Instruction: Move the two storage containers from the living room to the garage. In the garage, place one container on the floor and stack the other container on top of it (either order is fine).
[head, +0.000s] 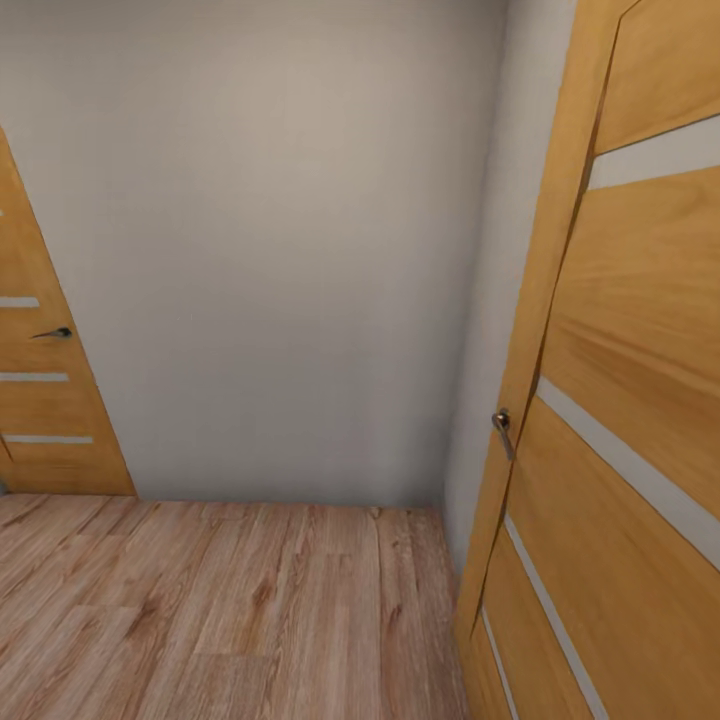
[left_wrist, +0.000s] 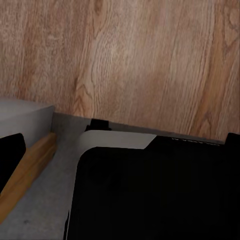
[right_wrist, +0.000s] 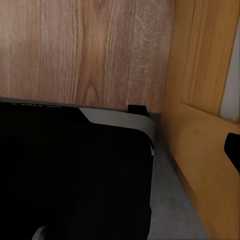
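Not much can be said about the fingers: a dark bit that might be one of the left fingers (left_wrist: 10, 160) is caught at the edge of the left wrist view, and a similar dark bit that might be one of the right fingers (right_wrist: 234, 150) is caught at the edge of the right wrist view. Whether either pair is spread wide, narrowed or holding anything can't be told. Right next to them a big black body (left_wrist: 160, 195) with a pale grey rim (left_wrist: 115, 139) is seen, and the same black mass (right_wrist: 75, 175) is seen from the right wrist too. Beyond it, light wood plank floor (left_wrist: 150, 60) is seen under both arms. By the left arm, a light wooden strip (left_wrist: 27, 170) is seen running along a grey block (left_wrist: 25, 117). By the right arm, an orange-toned wooden door (right_wrist: 200, 100) with a pale inlaid stripe (right_wrist: 231, 85) is seen close beside the black body. From the head view, that right-hand door (head: 640, 400) is found very near, with pale horizontal stripes and a metal handle (head: 503, 425) at its edge. A plain grey-white wall (head: 280, 250) is faced straight ahead, met by the plank floor at its base. A second striped wooden door (head: 40, 400) with a dark handle (head: 55, 332) is set in the wall further off on the left. Where the two storage containers are can't be told from any of this.
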